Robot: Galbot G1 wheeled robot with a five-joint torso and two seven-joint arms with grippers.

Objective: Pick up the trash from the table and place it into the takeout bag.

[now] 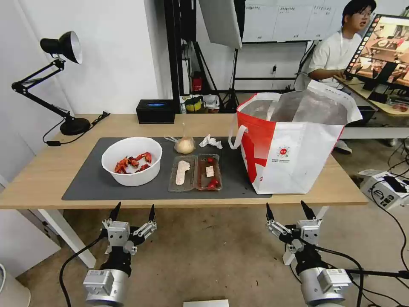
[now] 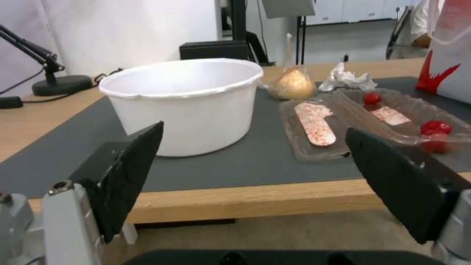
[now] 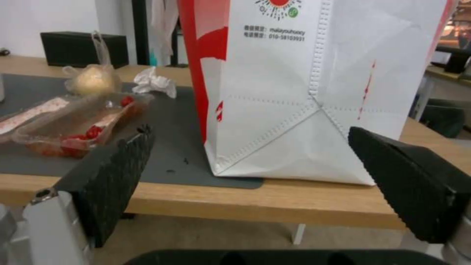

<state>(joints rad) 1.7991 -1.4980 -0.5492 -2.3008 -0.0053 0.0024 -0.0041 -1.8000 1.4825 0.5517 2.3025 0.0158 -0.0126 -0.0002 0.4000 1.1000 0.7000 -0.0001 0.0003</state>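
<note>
On the table (image 1: 51, 170), a dark grey mat carries the trash. A white bowl (image 1: 132, 160) (image 2: 186, 103) with red shells sits at its left. Right of it lies an opened clear tray (image 1: 195, 172) (image 2: 373, 121) (image 3: 73, 125) with red scraps. Behind the tray are a small clear bag with a beige lump (image 1: 185, 145) (image 2: 293, 84) (image 3: 92, 81) and a crumpled tissue (image 1: 210, 141) (image 2: 347, 78) (image 3: 154, 83). The white and red takeout bag (image 1: 294, 145) (image 3: 314, 92) stands open at the right. My left gripper (image 1: 132, 210) (image 2: 255, 176) and right gripper (image 1: 288, 209) (image 3: 255, 176) are held open in front of the table's front edge, above table-top height, holding nothing.
A black tissue box (image 1: 156, 111) and a black desk lamp (image 1: 59, 81) with its cable stand at the table's back left. A person sits at a monitor desk (image 1: 383, 102) behind the bag. Boxes and cables (image 1: 385, 187) lie on the floor to the right.
</note>
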